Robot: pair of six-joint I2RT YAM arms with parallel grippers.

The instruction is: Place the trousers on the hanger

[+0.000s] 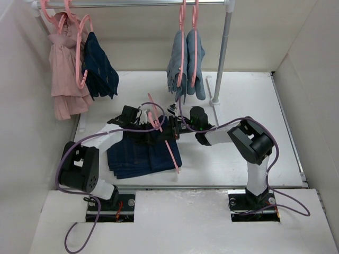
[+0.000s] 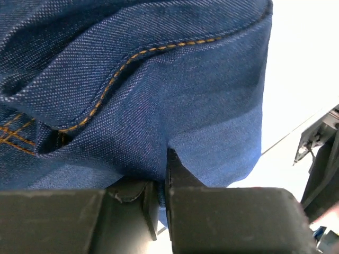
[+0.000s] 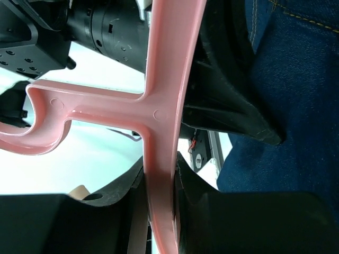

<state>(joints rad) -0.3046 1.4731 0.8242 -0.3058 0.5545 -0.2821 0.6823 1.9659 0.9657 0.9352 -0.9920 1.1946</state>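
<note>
Left gripper (image 2: 160, 185) first: it's bitten onto the far edge of the long dark navy denim trousers (image 1: 139, 154). The jaws are all but together, with a fold of cloth wedged in the narrow slit between them (orange-brown stitching curves just above the bite). The trousers lie folded on the white table (image 1: 238, 153), left of centre and toward the near edge.

Now the right gripper (image 3: 159, 211): it's clamped on the large pink plastic hanger (image 1: 169, 148), a finger pressed to either side of a flat pink bar, no gap showing. From above, the hanger is a slanting pink line along the right edge of the trousers, one end far, the other near. Whether any cloth passes through its loop, I cannot tell. The two grippers sit just beside each other at the trousers' far edge.

On the far rail (image 1: 132, 3) hang a pale pink garment (image 1: 66, 69) and a small dark navy garment (image 1: 100, 66) at left, and light blue jeans (image 1: 186, 66) further right.
</note>
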